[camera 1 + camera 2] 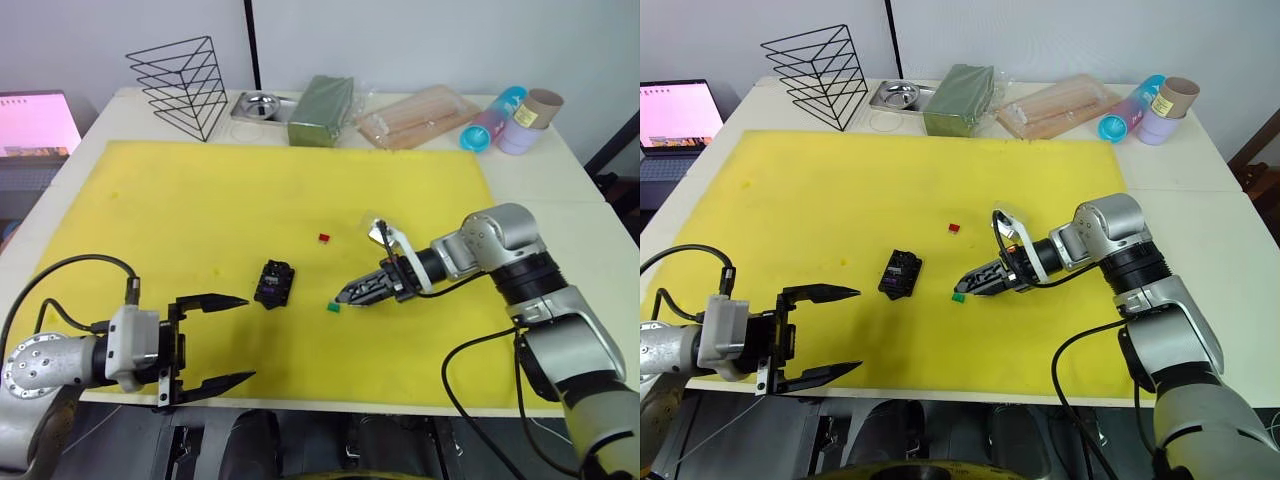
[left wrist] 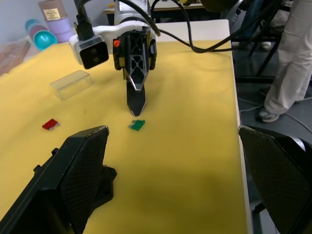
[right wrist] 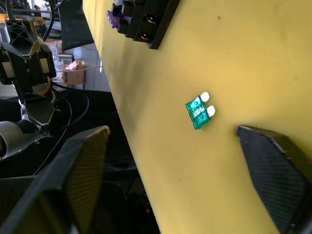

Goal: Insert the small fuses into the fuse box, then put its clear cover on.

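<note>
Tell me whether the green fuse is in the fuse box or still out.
Out. The green fuse lies flat on the yellow mat, apart from the fuse box, just ahead of the right end effector, whose fingers are open around nothing.

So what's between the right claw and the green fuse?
Nothing: in the right wrist view, bare yellow mat separates the open right claw from the green fuse.

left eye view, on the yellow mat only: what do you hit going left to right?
left gripper → fuse box → red fuse → green fuse → right gripper
</note>
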You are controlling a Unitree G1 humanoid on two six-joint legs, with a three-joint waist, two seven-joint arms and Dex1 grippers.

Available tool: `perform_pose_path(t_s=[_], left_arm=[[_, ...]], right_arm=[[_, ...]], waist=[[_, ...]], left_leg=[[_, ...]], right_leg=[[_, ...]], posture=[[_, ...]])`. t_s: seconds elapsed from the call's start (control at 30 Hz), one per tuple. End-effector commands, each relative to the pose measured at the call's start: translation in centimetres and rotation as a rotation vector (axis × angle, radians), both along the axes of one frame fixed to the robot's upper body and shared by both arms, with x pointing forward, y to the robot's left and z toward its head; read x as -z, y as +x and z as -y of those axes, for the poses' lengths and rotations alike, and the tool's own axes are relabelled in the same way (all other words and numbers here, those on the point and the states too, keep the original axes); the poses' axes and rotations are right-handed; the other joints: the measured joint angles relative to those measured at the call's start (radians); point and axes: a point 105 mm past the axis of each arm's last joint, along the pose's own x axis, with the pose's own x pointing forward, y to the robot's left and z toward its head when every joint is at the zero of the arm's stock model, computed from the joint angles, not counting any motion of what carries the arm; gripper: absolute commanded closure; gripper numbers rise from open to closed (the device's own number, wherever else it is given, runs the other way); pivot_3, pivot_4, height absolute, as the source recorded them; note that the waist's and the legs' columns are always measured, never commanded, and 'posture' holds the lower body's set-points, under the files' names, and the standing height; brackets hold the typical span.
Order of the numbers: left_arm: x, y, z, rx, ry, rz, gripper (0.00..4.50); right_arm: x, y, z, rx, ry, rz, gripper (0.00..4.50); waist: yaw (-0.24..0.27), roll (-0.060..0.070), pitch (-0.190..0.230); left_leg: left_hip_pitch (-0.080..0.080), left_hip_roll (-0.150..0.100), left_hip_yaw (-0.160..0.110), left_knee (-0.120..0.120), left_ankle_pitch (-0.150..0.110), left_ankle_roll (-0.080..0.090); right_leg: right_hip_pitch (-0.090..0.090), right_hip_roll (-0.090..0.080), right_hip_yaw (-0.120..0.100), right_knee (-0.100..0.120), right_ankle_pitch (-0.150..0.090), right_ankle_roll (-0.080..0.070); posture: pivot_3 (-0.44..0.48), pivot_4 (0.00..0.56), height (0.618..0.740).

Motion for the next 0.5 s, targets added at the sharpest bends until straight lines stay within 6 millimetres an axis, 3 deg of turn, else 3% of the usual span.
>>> perform_pose_path(t_s=[0.03,0.5], left_arm=[[-0.7,-0.3,0.7,0.027,-0.003,0.031,0.00],[-0.9,0.1,1.2,0.026,-0.017,0.030,0.00]], right_arm=[[-0.3,-0.1,-0.4,-0.013,0.012,0.007,1.14],[0.8,0.3,-1.0,0.011,0.003,-0.007,1.14]], waist=[[0.002,0.000,0.000],[0.001,0.000,0.000]], left_leg=[[0.000,0.000,0.000,0.000,0.000,0.000],[0.000,0.000,0.000,0.000,0.000,0.000]], right_leg=[[0.000,0.000,0.000,0.000,0.000,0.000],[0.000,0.000,0.000,0.000,0.000,0.000]], posture=[[0.000,0.150,0.740],[0.000,0.150,0.740]])
